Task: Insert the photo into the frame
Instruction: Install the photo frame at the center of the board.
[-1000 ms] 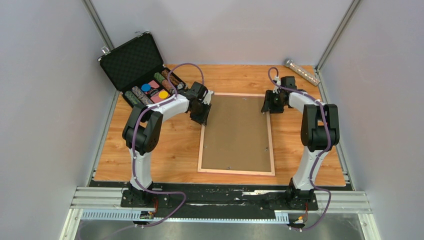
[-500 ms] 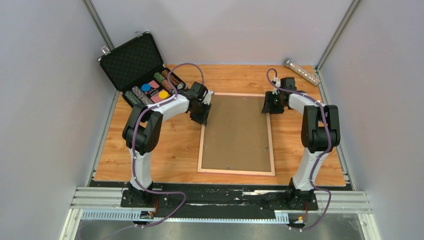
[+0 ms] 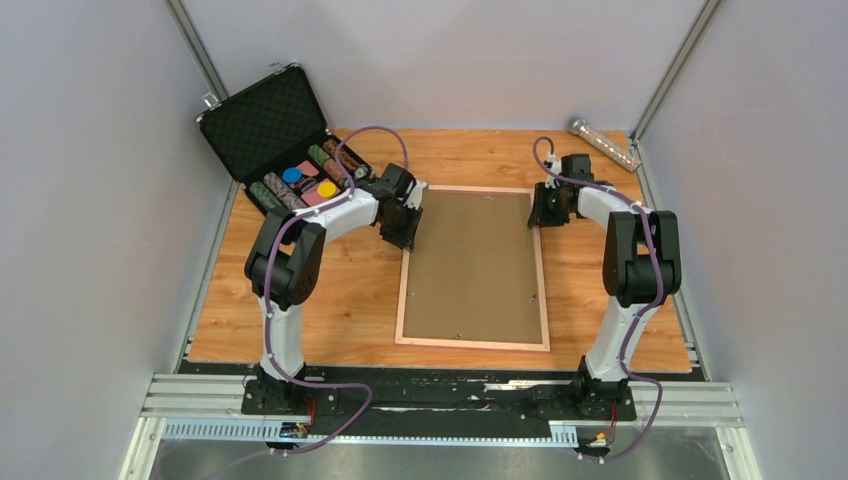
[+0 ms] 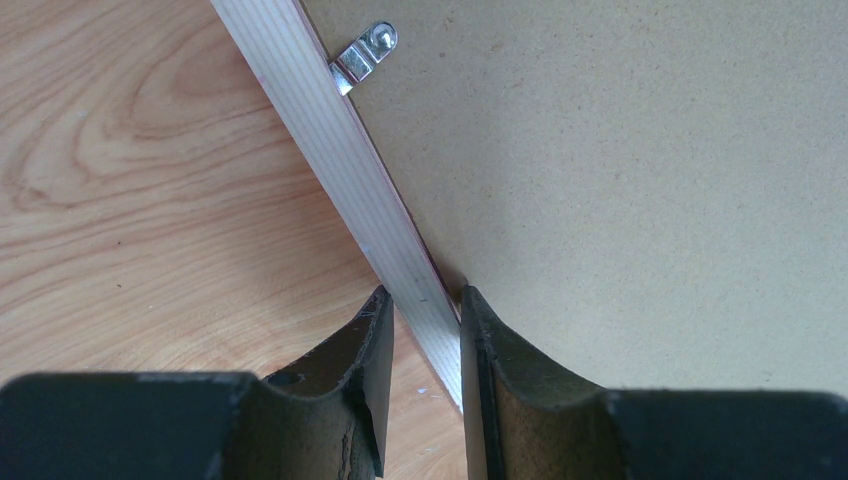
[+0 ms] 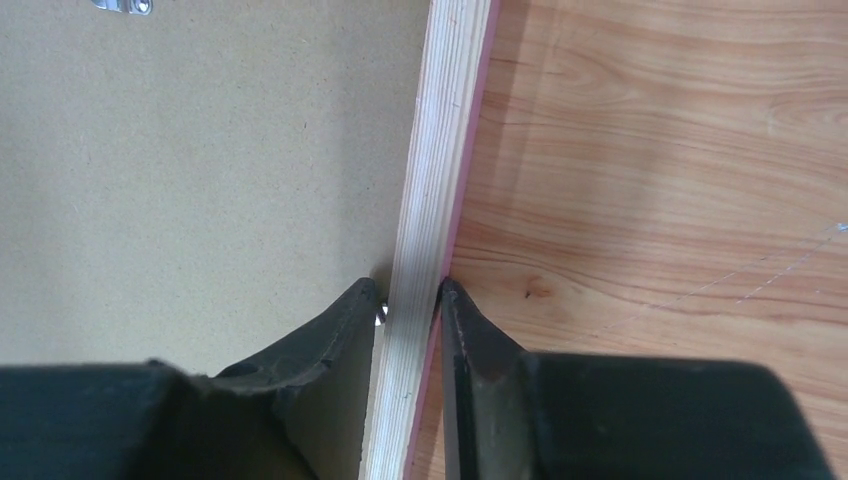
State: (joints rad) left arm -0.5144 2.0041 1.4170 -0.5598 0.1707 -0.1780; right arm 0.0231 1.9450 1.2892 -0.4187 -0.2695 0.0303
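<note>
Grips sit on both long rails: left tool (image 4: 420,330) pinches the frame (image 3: 472,344) by its left rail, right tool (image 5: 410,300) by its right, both toward the far end. The frame lies back-up mid-worktop (image 3: 320,300), long axis near to far, brown board (image 3: 472,265) filling it. No photo is in sight; any lift probably needs both arms level.

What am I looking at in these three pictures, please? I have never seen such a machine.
Two robot arms are mounted on a rail along the near edge of a wooden table. One picture looks down from above; the other two come from a camera on each wrist. A picture frame lies face down, its brown backing board up. The left tool and the right tool each pinch one long rail of it. An open black case stands at the far left. No photo is visible.
</note>
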